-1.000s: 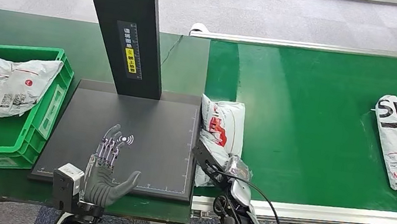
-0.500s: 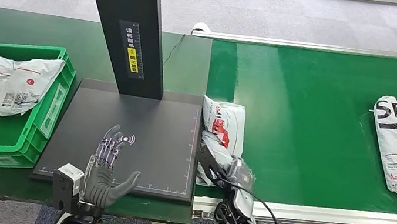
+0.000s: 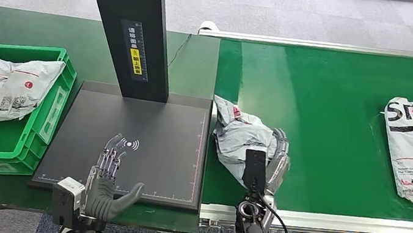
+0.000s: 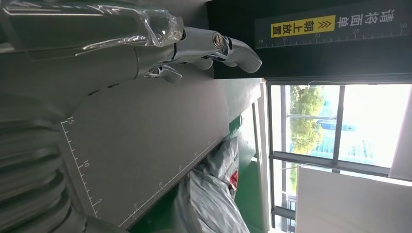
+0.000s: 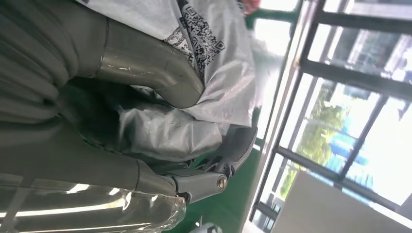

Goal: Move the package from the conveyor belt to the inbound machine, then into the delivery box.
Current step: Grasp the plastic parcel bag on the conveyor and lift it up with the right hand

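The right hand [image 3: 269, 157] grips the crumpled grey plastic mailer package [image 3: 241, 137] at the green conveyor belt's [image 3: 328, 110] near-left edge, just beside the black scanner platform [image 3: 146, 132], over which the left hand [image 3: 108, 176] hovers spread.

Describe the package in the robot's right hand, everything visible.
The package is a crumpled grey-white plastic mailer bag with red print and a black code patch. It is held at the conveyor belt's left end, beside the black scanner plate. The right hand grips it, thumb across the top, fingers wrapped beneath. Whether it is lifted off the belt is unclear.
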Available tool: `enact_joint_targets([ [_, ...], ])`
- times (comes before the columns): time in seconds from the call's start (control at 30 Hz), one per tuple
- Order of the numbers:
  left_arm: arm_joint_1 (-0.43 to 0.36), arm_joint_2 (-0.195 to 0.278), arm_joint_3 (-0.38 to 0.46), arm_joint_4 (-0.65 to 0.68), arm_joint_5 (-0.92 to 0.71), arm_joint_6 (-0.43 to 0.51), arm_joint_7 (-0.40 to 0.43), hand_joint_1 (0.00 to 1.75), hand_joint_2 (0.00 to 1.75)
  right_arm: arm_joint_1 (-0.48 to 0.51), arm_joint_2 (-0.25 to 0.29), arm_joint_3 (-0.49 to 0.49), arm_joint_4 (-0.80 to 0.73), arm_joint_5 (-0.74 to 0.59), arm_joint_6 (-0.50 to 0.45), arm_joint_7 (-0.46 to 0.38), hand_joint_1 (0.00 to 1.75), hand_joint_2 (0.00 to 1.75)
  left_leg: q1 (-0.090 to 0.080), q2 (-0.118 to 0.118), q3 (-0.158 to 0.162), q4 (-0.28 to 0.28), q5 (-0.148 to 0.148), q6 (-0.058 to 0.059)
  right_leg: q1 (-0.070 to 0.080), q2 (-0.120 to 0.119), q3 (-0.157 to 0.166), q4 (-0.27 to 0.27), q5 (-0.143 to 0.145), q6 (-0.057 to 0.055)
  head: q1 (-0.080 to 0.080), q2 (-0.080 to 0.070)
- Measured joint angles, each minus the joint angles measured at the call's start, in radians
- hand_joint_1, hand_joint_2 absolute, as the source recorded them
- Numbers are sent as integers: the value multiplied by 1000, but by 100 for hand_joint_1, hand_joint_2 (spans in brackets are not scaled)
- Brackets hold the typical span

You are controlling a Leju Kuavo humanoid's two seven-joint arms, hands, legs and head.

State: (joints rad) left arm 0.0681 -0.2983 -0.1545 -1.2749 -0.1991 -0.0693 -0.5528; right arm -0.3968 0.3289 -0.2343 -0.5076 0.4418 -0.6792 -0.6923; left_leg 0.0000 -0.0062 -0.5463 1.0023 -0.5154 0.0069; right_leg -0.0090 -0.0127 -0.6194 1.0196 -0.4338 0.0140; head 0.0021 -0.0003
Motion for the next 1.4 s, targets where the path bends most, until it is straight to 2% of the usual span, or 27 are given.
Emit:
enact_joint_targets([
  [0.17, 7, 0, 5, 0, 0, 7, -13, 0, 175, 82, -2, 50, -285, -142, -7, -6, 175, 175, 0, 0, -1, 0, 0, 0, 0, 0, -1, 0, 0, 0, 0, 0],
  [0.37, 11, 0, 13, 0, -2, 10, -18, 0, 175, 166, -3, 103, -606, -154, -7, -8, 175, 175, 0, 0, -1, 0, -1, 0, 0, 1, -2, 0, 0, 0, 0, 0],
  [0.5, 12, -1, 15, 0, -6, 10, -20, 0, 175, 195, -3, 129, -741, -148, -7, -8, 175, 175, 0, 1, -1, 0, 0, 0, 0, 1, -2, 0, 0, 0, 0, 0],
  [0.63, 12, -1, 16, 1, -8, 10, -22, 0, 175, 206, -3, 145, -803, -151, -7, -8, 175, 175, 0, 1, -1, 0, 0, 0, 0, 1, -1, 0, 1, -1, 0, 0],
  [0.7, 12, -1, 16, 2, -8, 11, -24, 0, 175, 205, -4, 159, -806, -145, 2, 9, 93, 175, 0, 1, -1, 0, 0, 0, 0, 2, -1, 0, 1, -1, 0, 0],
  [0.77, 12, -1, 16, 3, -9, 11, -26, 0, 175, 196, -7, 176, -787, -97, 37, 83, 6, 175, 0, 2, -1, 0, 0, 0, 0, 2, -1, 0, 1, -1, 0, 0],
  [0.8, 12, -1, 17, 3, -9, 11, -26, 0, 175, 184, -11, 187, -758, -43, 75, 158, 0, 175, 0, 3, -1, 0, 0, 0, 0, 3, -1, 0, 1, -1, 0, 0],
  [0.93, 12, -1, 22, 3, -11, -7, -24, 0, 175, 95, -37, 242, -513, 283, 301, 552, 0, 175, 0, 6, 0, 0, 0, -1, 0, 5, -1, 0, 2, -2, 0, 0],
  [1.0, 12, -1, 23, 3, -11, -20, -16, 0, 175, 53, -46, 274, -355, 423, 371, 703, 0, 175, 0, 4, 0, 0, 1, -1, 0, 4, -1, 0, 2, -2, 0, 0],
  [1.07, 11, -2, 23, 3, -11, -25, -9, 0, 175, 30, -53, 304, -222, 516, 399, 807, 0, 175, 0, 1, -1, 0, 2, -1, 0, 2, -1, 0, 2, -2, 0, 0],
  [1.13, 9, -3, 23, 3, -11, -27, -5, 0, 175, 21, -58, 328, -124, 558, 406, 852, 0, 175, 0, 1, -1, 0, 2, -1, 0, 2, -2, 0, 2, -2, 0, 0],
  [1.2, 8, -3, 23, 3, -11, -27, -3, 0, 175, 12, -63, 343, -58, 568, 407, 860, 0, 175, 0, 1, -2, 0, 2, -1, 0, 2, -3, 0, 2, -2, 0, 0],
  [1.4, 6, -3, 24, 3, -11, -28, -1, 0, 175, -21, -74, 364, 47, 585, 418, 881, 0, 175, 0, 1, -3, 0, 2, -1, 0, 2, -4, 0, 2, -2, 0, 0],
])
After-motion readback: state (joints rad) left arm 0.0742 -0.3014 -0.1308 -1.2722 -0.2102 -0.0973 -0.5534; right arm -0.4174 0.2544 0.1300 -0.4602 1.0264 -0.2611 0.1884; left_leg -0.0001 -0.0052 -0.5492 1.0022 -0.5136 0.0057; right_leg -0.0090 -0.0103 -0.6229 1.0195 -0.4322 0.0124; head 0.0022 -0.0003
